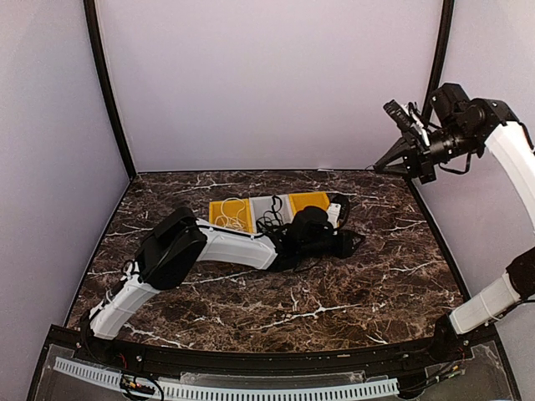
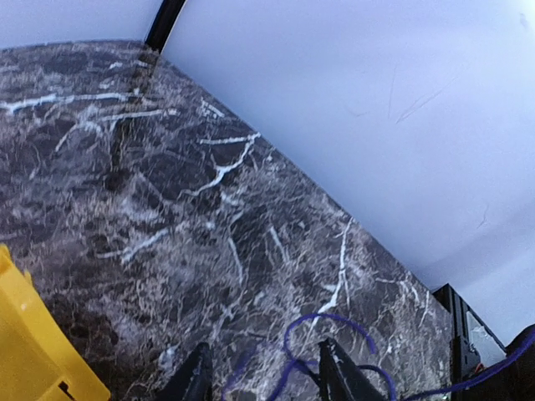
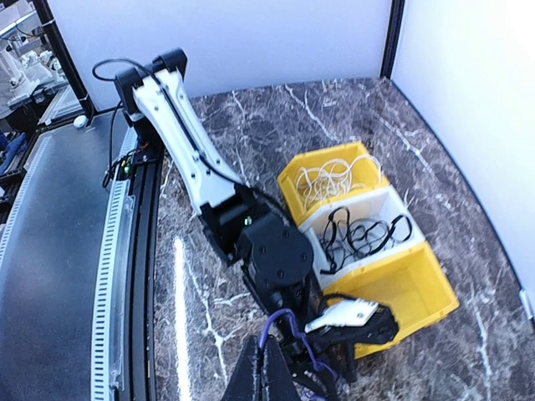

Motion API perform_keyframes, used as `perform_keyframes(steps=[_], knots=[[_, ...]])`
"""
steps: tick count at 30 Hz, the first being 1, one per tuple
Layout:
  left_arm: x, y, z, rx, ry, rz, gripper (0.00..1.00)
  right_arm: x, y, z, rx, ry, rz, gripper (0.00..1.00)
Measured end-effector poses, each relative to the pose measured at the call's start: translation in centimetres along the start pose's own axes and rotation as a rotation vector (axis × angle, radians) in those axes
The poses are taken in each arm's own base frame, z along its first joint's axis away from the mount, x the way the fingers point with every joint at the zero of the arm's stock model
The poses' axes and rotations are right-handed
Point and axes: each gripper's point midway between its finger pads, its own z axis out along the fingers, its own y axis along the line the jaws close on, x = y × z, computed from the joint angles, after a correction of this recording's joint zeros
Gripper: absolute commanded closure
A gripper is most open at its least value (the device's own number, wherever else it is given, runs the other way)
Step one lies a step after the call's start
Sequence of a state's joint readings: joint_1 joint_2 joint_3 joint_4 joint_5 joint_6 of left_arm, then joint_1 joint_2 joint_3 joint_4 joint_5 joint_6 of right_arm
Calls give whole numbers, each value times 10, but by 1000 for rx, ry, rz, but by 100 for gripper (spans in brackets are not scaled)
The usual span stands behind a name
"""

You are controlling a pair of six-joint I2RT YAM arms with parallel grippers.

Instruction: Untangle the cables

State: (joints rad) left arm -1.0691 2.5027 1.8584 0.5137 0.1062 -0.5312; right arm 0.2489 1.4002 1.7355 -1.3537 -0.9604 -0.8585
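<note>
White link shells, black joint housings; thin black wire along left arm; purple wire loop by black left hand.

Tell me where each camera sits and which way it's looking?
Top external: above and behind the bases, looking down on the table; left arm and right arm show.
Left wrist: low over the table, facing the wall; left gripper frames a purple cable.
Right wrist: raised high, looking down on the bins; right gripper at the bottom edge.
Shared: top and right wrist both show the left arm and bins.
</note>
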Motion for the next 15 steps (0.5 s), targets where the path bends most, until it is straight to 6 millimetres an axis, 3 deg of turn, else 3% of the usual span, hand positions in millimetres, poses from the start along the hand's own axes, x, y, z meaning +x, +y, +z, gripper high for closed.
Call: perform_keyframes(steps=[7, 15], knots=[[42, 22, 6, -36, 99, -19, 61, -62, 11, -35, 77, -107, -187, 100], [51, 22, 6, -26, 132, -26, 61, -117, 6, -79, 181, -230, -330, 100]])
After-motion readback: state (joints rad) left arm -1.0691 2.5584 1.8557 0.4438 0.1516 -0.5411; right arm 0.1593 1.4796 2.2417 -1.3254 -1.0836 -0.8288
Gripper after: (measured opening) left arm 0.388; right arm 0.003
